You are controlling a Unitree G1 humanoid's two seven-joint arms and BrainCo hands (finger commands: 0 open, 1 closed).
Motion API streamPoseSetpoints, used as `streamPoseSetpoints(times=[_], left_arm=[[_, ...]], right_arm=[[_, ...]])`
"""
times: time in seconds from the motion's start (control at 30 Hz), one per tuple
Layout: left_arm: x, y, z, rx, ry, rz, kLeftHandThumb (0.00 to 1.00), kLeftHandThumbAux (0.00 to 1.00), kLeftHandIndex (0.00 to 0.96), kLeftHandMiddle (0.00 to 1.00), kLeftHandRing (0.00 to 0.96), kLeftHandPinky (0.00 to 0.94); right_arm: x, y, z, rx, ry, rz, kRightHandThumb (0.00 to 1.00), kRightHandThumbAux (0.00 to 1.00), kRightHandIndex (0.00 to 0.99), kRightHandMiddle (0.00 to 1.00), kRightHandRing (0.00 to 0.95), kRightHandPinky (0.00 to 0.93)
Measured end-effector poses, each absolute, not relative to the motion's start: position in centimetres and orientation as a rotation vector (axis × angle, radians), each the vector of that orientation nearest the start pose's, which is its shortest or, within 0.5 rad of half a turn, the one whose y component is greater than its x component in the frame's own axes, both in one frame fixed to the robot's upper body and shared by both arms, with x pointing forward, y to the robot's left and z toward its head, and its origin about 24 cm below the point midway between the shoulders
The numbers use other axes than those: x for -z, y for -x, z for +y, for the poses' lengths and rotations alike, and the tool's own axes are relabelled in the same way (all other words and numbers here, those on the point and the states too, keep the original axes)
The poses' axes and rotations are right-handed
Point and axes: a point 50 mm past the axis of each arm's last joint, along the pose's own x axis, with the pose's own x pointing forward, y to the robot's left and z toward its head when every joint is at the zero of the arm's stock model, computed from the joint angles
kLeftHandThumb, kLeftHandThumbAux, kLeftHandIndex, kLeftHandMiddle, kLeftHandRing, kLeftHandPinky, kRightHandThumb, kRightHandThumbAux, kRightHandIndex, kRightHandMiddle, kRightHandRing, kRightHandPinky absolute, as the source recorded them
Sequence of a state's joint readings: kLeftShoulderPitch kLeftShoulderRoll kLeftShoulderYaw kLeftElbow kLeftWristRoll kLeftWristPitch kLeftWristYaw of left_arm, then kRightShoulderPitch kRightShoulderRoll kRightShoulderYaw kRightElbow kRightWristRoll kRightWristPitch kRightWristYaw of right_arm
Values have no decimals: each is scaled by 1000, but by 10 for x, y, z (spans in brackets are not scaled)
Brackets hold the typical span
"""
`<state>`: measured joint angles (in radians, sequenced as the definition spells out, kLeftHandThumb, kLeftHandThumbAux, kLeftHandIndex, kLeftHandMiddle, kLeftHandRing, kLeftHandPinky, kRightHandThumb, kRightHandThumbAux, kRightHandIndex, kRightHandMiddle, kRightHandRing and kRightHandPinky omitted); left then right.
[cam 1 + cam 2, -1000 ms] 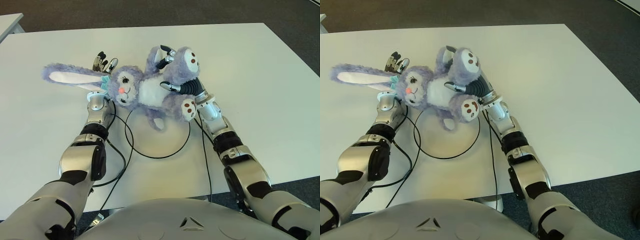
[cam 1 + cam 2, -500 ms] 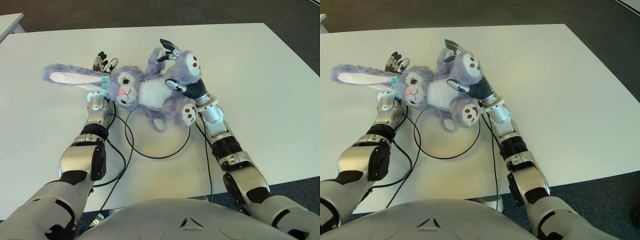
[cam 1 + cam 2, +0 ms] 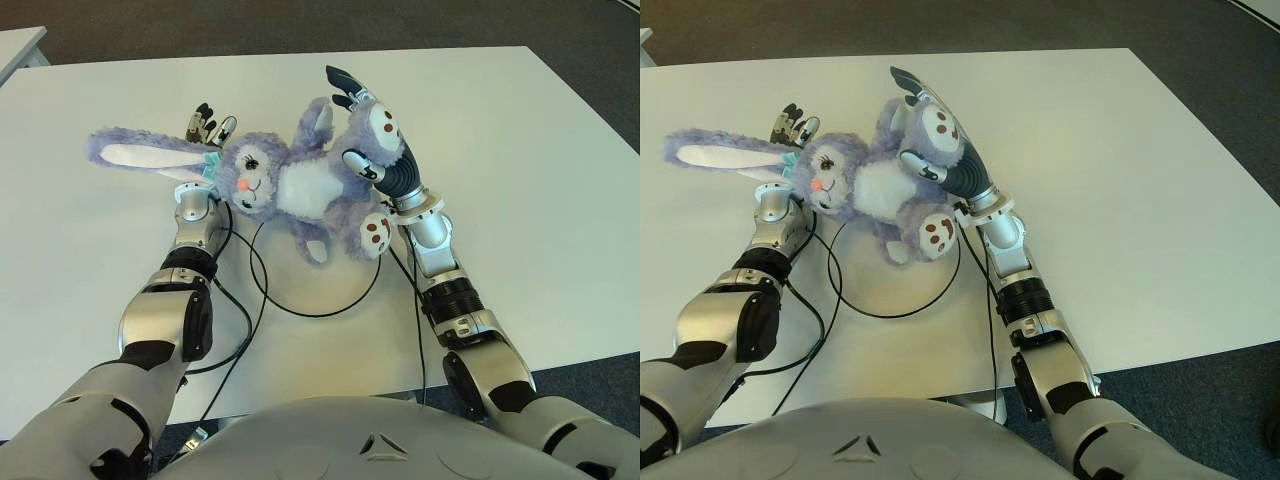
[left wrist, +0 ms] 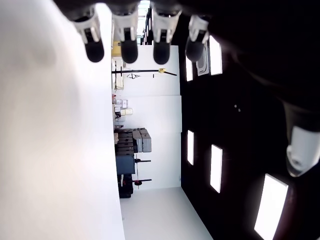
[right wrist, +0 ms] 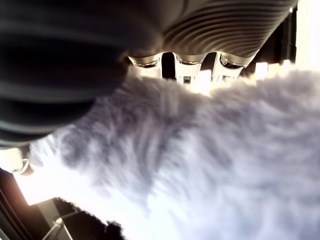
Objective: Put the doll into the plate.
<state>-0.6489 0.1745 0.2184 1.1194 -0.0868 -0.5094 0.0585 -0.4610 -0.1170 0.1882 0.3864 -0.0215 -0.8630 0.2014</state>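
So there's one doll (image 3: 300, 185), a fluffy purple bunny with long ears, one plate (image 3: 315, 290) that's basically white with a thin dark rim so it nearly blends into the white tabletop (image 3: 520, 170), and two hands. The doll lies on its back across the far edge of the plate: one foot and one arm hang over the rim, while the head and ears are off to the left over the left hand. The right hand (image 3: 372, 130) is under and around the upper foot with fingers stretched out straight, not clamped on anything, so it's let go, though the fur is still right against its palm in the wrist view. The left hand (image 3: 205, 128) shows behind the doll's head, mostly hidden by it, only the fingertips poking up; its wrist view shows the fingers relaxed and holding nothing. Black cables (image 3: 240, 300) loop from both forearms over the plate area, which makes the rim hard to follow. The plate's far edge is covered by the doll.
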Motion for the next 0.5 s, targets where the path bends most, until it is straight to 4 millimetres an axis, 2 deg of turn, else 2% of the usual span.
streamPoseSetpoints(times=[0.27, 0.5], left_arm=[[-37, -348, 205, -208, 13, -48, 0, 499, 7, 77, 35, 0], [-37, -348, 205, -208, 13, -48, 0, 502, 14, 79, 38, 0]], right_arm=[[-149, -289, -88, -532, 199, -922, 368, 367, 0, 0, 0, 0], [-151, -288, -90, -540, 210, -907, 366, 337, 0, 0, 0, 0]])
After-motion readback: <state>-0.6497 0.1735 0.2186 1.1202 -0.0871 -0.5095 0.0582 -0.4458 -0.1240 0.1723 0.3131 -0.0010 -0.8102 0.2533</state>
